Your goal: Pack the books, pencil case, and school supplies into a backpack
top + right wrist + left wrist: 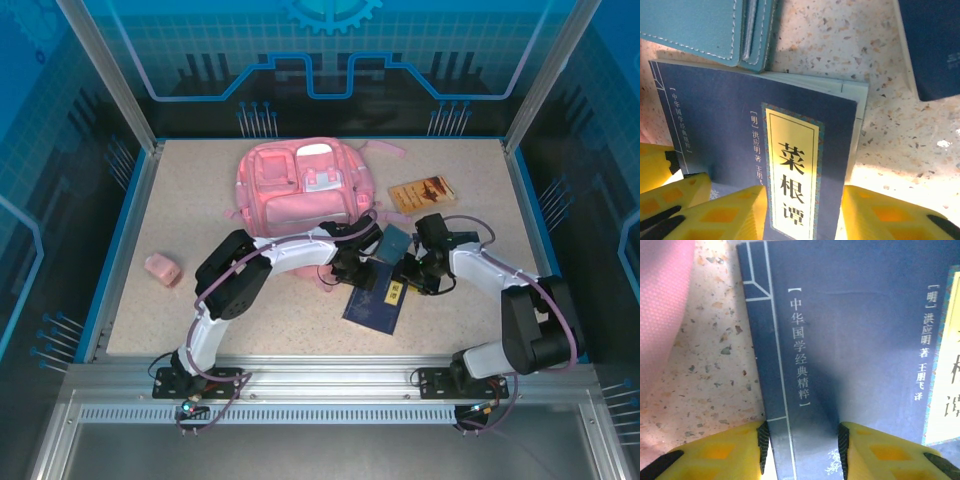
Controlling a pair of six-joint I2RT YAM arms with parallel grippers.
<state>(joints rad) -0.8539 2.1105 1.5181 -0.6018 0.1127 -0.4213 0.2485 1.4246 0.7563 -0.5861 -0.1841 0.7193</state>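
Observation:
The pink backpack (300, 185) lies at the back centre of the table. A navy book (375, 300) with a yellow label (792, 170) lies flat in front of it. My left gripper (352, 268) (802, 447) points down over the book's spine side (785, 390), jaws partly open. One pad (762, 447) is beside the spine and the other is over the cover. My right gripper (413, 277) (805, 210) stands partly open over the label end. A second navy book (935, 50) lies close by. The tan-orange book (422, 193) lies right of the backpack. I cannot tell which item is the pencil case.
A teal stitched flat piece (396, 241) (700, 25) rests against the navy book's far edge. A small pink item (162, 268) sits alone at the left. Blue walls (120, 220) edge the table. The two arms nearly meet over the book.

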